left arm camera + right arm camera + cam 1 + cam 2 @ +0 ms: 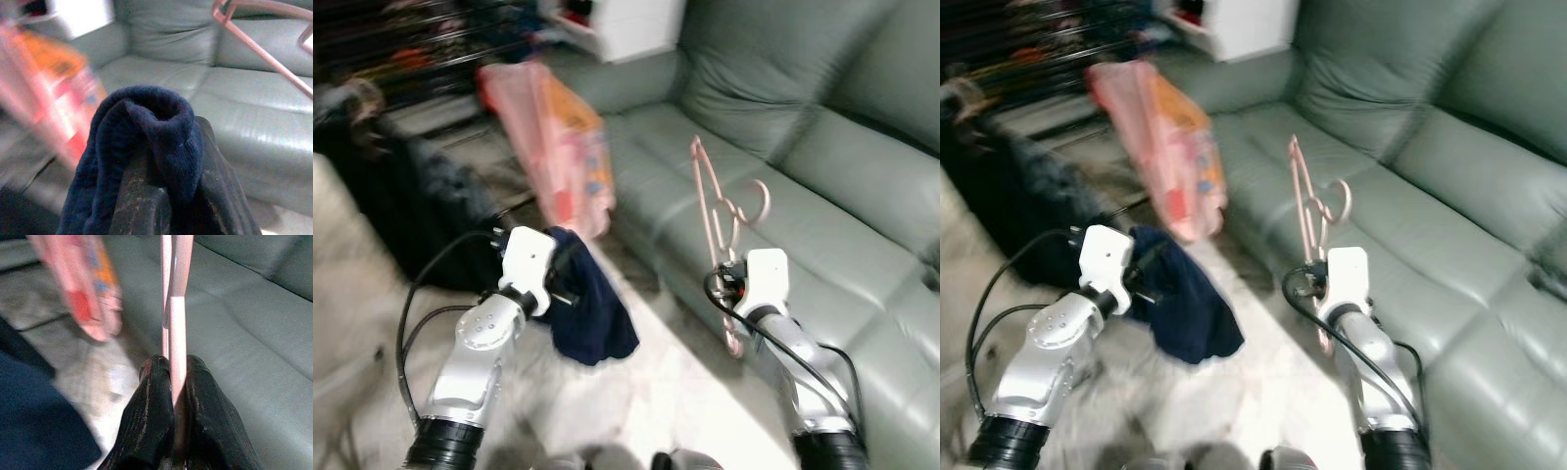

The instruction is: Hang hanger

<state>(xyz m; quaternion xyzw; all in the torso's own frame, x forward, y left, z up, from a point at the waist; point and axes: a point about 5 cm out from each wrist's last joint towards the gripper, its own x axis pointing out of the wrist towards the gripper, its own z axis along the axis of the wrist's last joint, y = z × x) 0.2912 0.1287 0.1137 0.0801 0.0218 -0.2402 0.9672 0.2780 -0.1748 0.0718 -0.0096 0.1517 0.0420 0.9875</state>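
the right claw [172,396] is clamped tight on the pink hanger [713,211], holding it upright in front of the sofa [822,186], probably so its hook stays free for hanging. the hanger is thin, pink, its hook curling toward the sofa. the left claw [166,196], beside it, pinches a dark blue cloth [592,308].

Dim indoor light, every view motion-blurred — perhaps worst at edges.
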